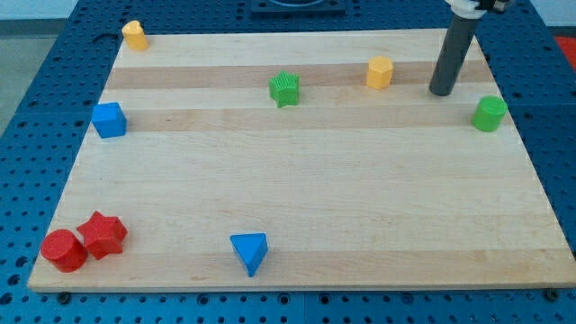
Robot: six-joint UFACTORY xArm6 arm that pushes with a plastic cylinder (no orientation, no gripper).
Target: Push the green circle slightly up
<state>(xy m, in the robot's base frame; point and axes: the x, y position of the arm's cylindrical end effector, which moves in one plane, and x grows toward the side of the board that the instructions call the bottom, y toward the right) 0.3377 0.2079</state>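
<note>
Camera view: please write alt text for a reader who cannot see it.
My tip rests up-left of the green circle, apart from it, near the wooden board's right edge. Seven other coloured blocks lie scattered over the board.

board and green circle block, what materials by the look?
Pale wooden board: looks like light wood, matte; visible grain and lengthwise plank bands. Green round block: probably plastic, solid even colour, slight sheen; foam or painted wood not ruled out.

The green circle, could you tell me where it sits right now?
The green circle sits near the board's right edge in the view's upper right, just right of and slightly below my tip.
</note>
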